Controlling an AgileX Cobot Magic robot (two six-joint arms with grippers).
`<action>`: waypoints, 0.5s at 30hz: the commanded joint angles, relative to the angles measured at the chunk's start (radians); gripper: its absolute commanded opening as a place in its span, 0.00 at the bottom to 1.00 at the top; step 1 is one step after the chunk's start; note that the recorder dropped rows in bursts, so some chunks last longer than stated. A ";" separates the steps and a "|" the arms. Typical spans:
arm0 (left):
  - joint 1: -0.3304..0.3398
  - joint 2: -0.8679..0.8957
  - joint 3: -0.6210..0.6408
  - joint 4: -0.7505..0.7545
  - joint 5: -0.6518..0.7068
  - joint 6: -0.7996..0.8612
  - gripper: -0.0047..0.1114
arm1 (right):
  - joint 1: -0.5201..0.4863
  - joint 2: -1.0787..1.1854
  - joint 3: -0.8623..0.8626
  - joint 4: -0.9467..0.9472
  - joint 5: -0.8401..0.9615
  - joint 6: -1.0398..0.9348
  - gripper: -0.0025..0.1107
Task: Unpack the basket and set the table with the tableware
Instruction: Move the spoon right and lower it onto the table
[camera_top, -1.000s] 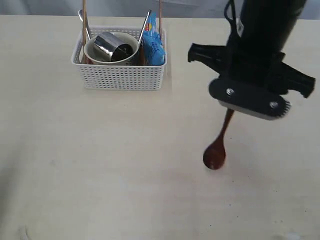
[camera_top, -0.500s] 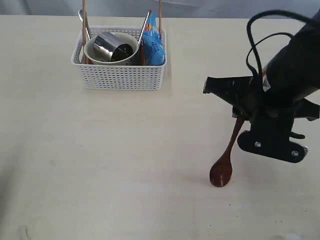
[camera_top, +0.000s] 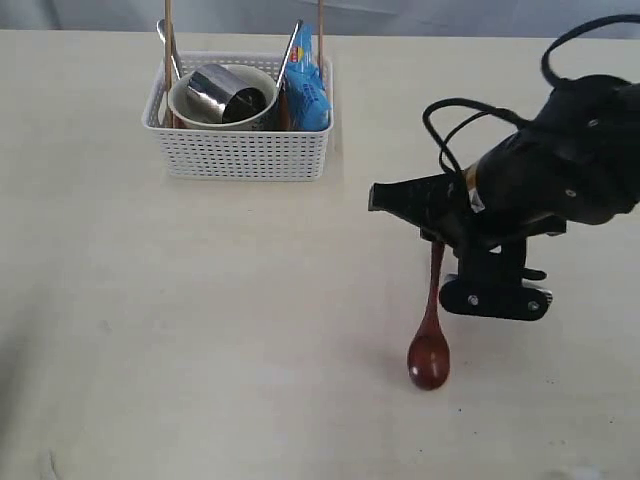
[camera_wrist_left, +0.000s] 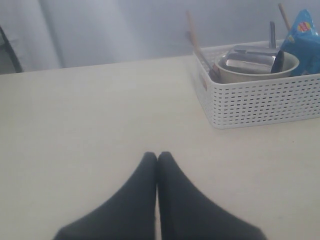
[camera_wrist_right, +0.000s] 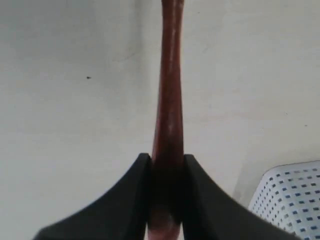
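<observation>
while left jaws sit together, right jaws clamp the spoon (camera_top: 428, 360) by its handle.

Dark red wooden spoon (camera_top: 432, 320): tilted, bowl end low over table (camera_top: 200, 330), handle clamped in right tool (camera_wrist_right: 167, 159). White basket (camera_top: 240, 155) holds cream bowl (camera_top: 185, 105), steel cup (camera_top: 225, 92) and upright chopsticks (camera_top: 167, 40).

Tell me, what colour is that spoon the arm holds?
The spoon is dark reddish-brown, seen best in the exterior view.

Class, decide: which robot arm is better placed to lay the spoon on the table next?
Right: the right gripper holds the spoon by the handle, close to the table. The left gripper is shut and empty.
</observation>
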 joint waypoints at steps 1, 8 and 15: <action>0.002 -0.003 0.003 -0.003 -0.002 0.000 0.04 | -0.006 0.082 0.006 -0.210 -0.041 0.097 0.02; 0.002 -0.003 0.003 -0.003 -0.002 0.000 0.04 | -0.006 0.129 0.006 -0.271 -0.071 0.211 0.02; 0.002 -0.003 0.003 -0.003 -0.002 0.000 0.04 | -0.006 0.129 0.006 -0.268 -0.087 0.211 0.02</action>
